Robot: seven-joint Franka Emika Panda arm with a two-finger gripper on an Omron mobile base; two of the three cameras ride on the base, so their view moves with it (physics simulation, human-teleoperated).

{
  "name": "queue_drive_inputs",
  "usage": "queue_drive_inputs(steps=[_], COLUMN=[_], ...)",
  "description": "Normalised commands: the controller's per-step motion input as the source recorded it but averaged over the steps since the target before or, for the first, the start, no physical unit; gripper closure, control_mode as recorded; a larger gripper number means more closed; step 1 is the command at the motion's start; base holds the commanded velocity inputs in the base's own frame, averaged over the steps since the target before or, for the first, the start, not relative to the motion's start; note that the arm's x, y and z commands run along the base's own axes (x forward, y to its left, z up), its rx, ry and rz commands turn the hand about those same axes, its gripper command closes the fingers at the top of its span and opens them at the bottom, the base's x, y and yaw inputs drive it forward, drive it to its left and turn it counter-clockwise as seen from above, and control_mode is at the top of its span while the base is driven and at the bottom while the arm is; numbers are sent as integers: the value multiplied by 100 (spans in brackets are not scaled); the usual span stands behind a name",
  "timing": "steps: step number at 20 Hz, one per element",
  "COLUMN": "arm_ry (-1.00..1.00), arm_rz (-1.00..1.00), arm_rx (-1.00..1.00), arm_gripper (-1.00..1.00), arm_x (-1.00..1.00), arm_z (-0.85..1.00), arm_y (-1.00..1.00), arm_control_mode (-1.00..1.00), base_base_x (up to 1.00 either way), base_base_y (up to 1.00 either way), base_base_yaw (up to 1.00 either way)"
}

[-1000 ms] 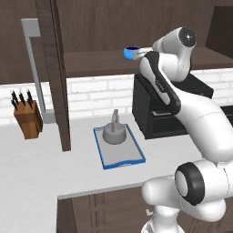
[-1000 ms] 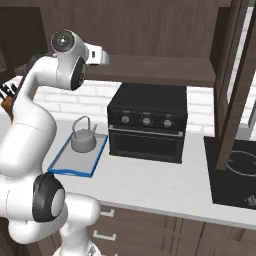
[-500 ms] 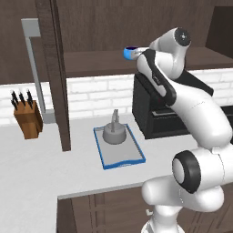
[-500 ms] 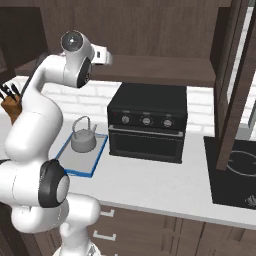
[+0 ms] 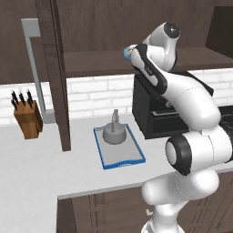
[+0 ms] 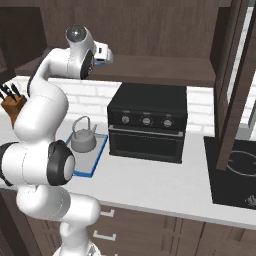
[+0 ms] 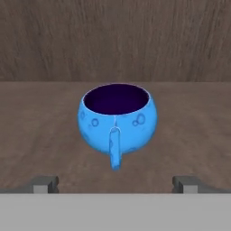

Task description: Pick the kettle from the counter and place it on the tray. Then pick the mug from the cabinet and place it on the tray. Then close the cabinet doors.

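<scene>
The mug [image 7: 118, 119] stands upright on the cabinet [image 7: 54, 54] shelf, mouth up, its small handle pointing straight back at the gripper [image 7: 115, 182], whose fingers [image 7: 44, 182] stand wide apart on either side and short of it. It is round, so its only long axis is vertical. The risk I see: pads closing across handle and bowl could twist or tip it. The kettle [image 5: 113, 132] already sits on the tray [image 5: 132, 162]

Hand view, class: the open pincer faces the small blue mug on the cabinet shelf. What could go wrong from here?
1. The round blue mug turns its handle toward the open pincer; the fingers may strike it and push the mug back.
2. The grey metal kettle already fills part of the blue-rimmed tray, so placing could bump it.
</scene>
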Motion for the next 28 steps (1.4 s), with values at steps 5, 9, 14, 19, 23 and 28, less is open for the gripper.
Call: queue_drive_inputs(steps=[5,9,14,19,23,28], arm_ry=[0,0,0,0,0,0], arm_rz=[0,0,0,0,0,0], arm_rx=[0,0,0,0,0,0], arm_gripper=[-100,-100,-100,-100,-100,-100], arm_x=[34,32,24,9,-15,-16], arm_z=[-3,-11,-6,0,0,-2], arm_y=[0,1,0,0,0,0], arm_control_mode=[-100,-100,-100,-100,-100,-100], base_base_x=[0,0,0,0,0,0], base_base_y=[0,0,0,0,0,0], base_base_yaw=[0,0,0,0,0,0])
